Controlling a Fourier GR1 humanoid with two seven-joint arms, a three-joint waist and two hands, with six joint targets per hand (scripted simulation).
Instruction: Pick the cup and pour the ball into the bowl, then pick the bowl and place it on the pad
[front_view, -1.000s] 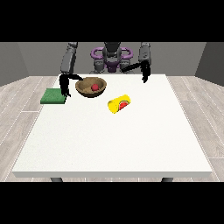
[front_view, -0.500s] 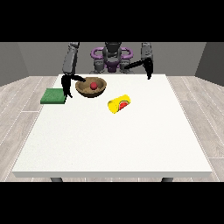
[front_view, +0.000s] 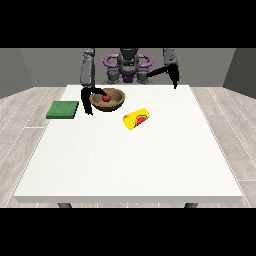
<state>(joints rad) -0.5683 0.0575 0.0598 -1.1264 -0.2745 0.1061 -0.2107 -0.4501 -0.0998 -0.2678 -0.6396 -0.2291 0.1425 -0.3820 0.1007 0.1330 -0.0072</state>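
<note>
A brown bowl (front_view: 113, 103) stands at the table's back left with a red ball (front_view: 106, 98) inside it. The hand at the view's left (front_view: 89, 104) is at the bowl's left rim: its thumb reaches over the rim and its fingers hang down along the outer wall. A yellow cup (front_view: 136, 118) with a watermelon picture lies on its side, to the right of the bowl and nearer the camera. The green pad (front_view: 63, 109) lies flat, left of the bowl. The hand at the view's right (front_view: 174, 78) hangs above the table's back edge, fingers pointing down, holding nothing.
The white table (front_view: 130, 165) stretches wide towards the camera. The robot's torso (front_view: 128, 67) stands behind the table's back edge, between the two arms.
The hand at the view's right has drawn back and outwards, away from the cup. The hand at the view's left has settled lower against the bowl's rim. The bowl has shifted a little to the right; cup and pad stay put.
</note>
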